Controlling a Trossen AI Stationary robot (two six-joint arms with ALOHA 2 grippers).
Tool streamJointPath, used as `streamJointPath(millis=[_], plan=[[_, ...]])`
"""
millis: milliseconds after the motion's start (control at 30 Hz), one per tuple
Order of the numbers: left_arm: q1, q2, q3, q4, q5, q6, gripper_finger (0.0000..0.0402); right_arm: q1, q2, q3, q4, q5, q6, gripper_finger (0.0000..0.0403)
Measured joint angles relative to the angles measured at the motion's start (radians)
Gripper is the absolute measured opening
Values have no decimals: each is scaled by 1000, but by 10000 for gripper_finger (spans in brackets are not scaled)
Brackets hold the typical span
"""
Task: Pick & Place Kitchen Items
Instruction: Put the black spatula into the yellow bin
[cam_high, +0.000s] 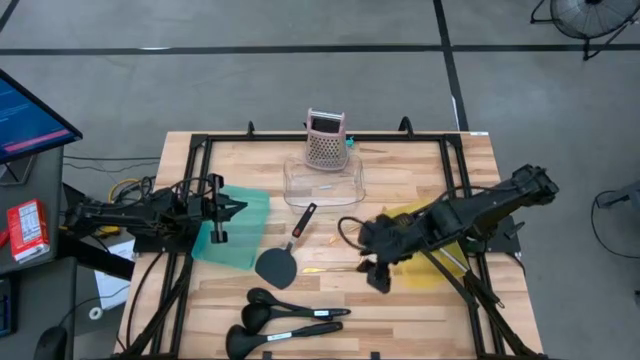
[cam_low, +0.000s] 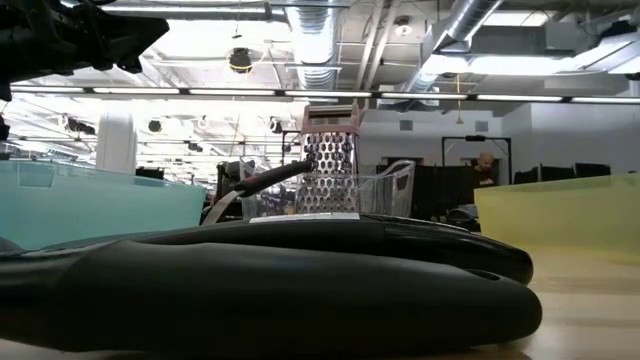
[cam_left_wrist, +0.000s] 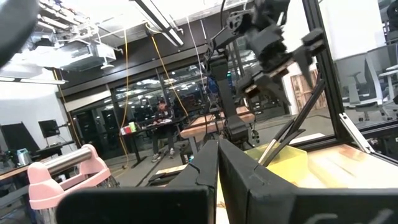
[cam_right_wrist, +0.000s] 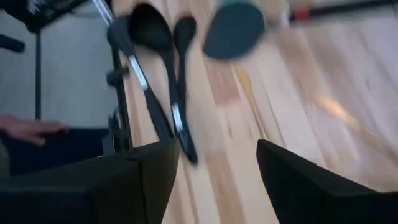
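Note:
Three black ladles and spoons (cam_high: 285, 312) lie side by side at the table's near edge; they fill the foreground of the low view (cam_low: 270, 270) and show in the right wrist view (cam_right_wrist: 152, 37). A black spatula with a red-marked handle (cam_high: 288, 250) lies mid-table, and a thin golden stick (cam_high: 330, 268) lies beside it. My right gripper (cam_high: 377, 274) hovers open and empty above the wood, right of the stick (cam_right_wrist: 252, 102); its fingers spread wide in its wrist view (cam_right_wrist: 214, 180). My left gripper (cam_high: 238, 208) is shut and empty over the teal bin (cam_high: 235, 232).
A pink box grater (cam_high: 326, 140) stands at the far end of a clear container (cam_high: 325, 182) at the table's far middle. A yellow bin (cam_high: 425, 255) sits under my right arm. A person's hand (cam_right_wrist: 31, 127) shows beyond the table's near edge.

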Motion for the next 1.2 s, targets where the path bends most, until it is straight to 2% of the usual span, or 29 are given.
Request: streamJointPath(millis=[67,167,400,500,567,700,833,1033,1200], plan=[[0,0,0,0,0,0,2,9,23,-3,24,55,-20,216],[0,0,0,0,0,0,2,13,75,0,83,82,-45,216],[0,23,0,3,0,0,2,-25,255,-2,254,86,-175,216],[0,37,0,7,0,0,2,-64,310,-2,338,83,-180,216],[0,47,0,13,0,0,2,-102,340,-2,410,83,-123,216],[0,56,0,14,-1,0,2,-182,386,1,491,82,126,216],[0,60,0,16,0,0,2,-237,437,-2,481,83,275,222],[0,66,0,18,0,0,2,-261,497,-2,492,44,347,245],[0,66,0,18,0,0,2,-271,499,-2,536,81,349,250]])
